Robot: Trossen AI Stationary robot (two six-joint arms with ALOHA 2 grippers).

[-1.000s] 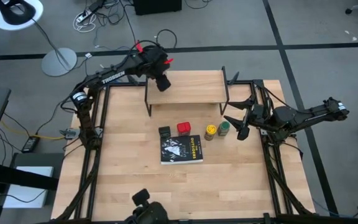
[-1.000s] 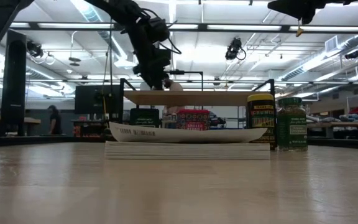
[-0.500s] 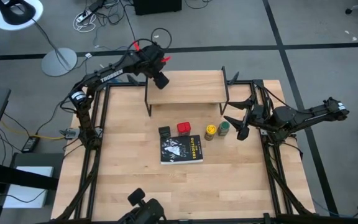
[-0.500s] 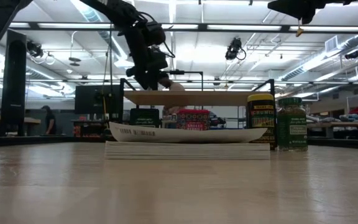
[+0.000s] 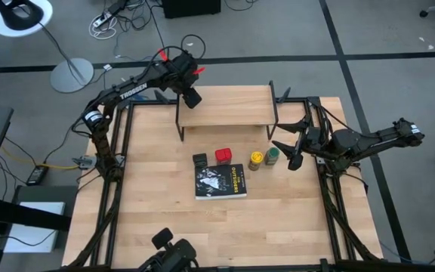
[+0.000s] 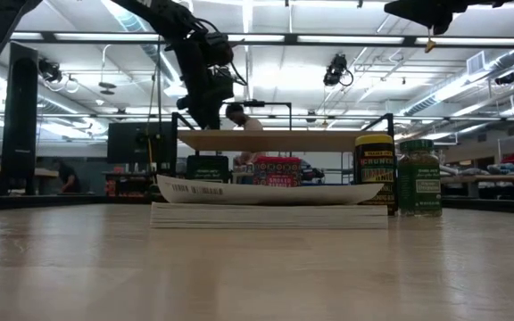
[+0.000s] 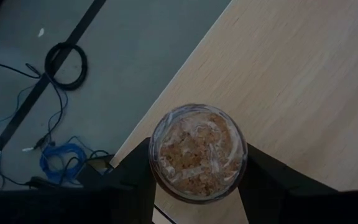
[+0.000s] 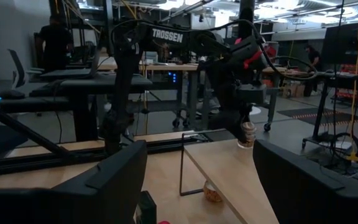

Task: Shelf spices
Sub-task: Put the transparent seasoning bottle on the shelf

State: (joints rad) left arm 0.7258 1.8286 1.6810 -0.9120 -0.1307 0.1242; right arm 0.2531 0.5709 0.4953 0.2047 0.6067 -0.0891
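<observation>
Spices: 5 still on the tabletop (one a brownish jar under the shelf), 1 in the air. Pale little jar sits between the left gripper fingers, clamped at about half spread, seen mouth-on w/ brownish granules inside. Right wrist view shows the same jar hanging just above the shelf plank, near its far-left corner; whether it touches the wood can't be told. Left wrist view has the jar over the plank's edge, w/ grey floor and cables beyond.

Shelf stands at the back of the table, light wood on thin black legs, top bare apart from the gripper over its corner.

The other 4 spices on the table sit in a rough row in front of the shelf: dark green-black tin, red tin just beside it, then yellow-topped jar and green-topped jar close together to the right. Black book lies flat just in front of the tins, nearly touching them.

Right gripper hovers at the table's right side, near the green-topped jar, fingers spread wide, nothing in them.

Low view: yellow-topped jar and green-topped jar upright, side by side.
</observation>
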